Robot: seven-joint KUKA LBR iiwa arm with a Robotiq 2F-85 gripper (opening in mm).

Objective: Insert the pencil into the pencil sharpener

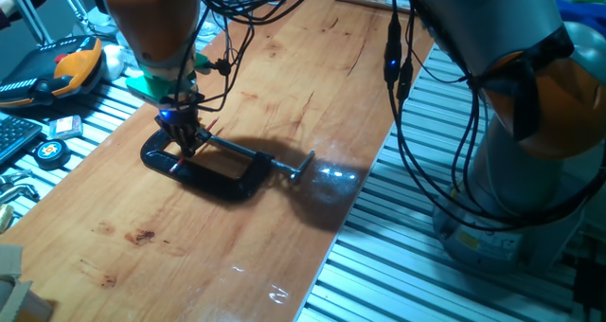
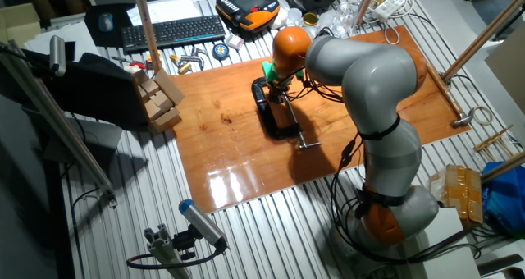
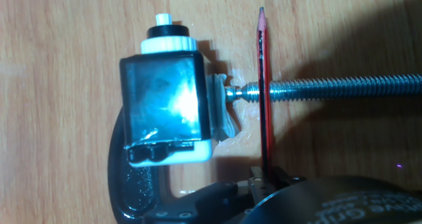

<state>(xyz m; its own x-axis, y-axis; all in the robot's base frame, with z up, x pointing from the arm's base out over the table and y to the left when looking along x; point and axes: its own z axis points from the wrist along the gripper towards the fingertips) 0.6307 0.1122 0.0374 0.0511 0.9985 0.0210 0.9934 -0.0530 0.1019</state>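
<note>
Item: pencil [image 3: 264, 92] held beside clamped pencil sharpener [image 3: 168, 109].
End effector [image 3: 267, 179] closed on the pencil's lower end; pencil crosses the clamp [image 1: 204, 170] screw rod [image 3: 336, 87], right of sharpener, above wooden worktop [image 1: 189, 256].

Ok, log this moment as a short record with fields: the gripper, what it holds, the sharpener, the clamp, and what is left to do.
gripper: gripper low over the clamp, jaws shut on the pencil
pencil: thin red pencil, dark tip pointing away from the hand, crossing over the clamp's silver screw rod
sharpener: small boxy black-and-white pencil sharpener, pressed by the screw pad inside the black C-shaped clamp
surface: wooden board
remaining: pencil lies beside the sharpener, not yet inserted
</note>
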